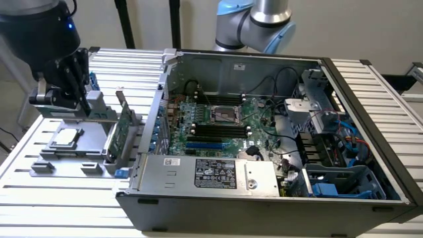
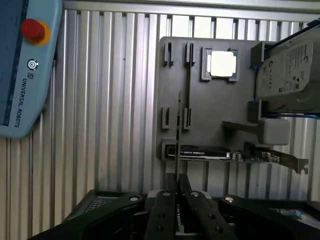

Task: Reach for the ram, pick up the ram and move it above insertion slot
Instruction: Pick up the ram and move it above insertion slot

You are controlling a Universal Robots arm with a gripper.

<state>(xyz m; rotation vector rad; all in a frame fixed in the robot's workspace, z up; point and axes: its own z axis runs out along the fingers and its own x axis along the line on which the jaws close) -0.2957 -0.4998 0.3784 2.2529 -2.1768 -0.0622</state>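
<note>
The claw (image 2: 178, 192) pinches the ram (image 2: 179, 131), a thin stick seen edge-on between its fingers, above the grey holder tray (image 2: 210, 107) on the slatted counter (image 2: 110, 100). In the exterior view the claw (image 1: 82, 101) hangs at nine o'clock from the open computer case (image 1: 370, 129), whose black insertion slot (image 1: 218, 130) lies well apart.

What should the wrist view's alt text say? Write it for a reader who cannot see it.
The pincer is shut on the ram, a thin stick seen edge-on, over a grey holder tray on a slatted table. The tray carries a processor chip, a hard drive and an expansion card.
</note>
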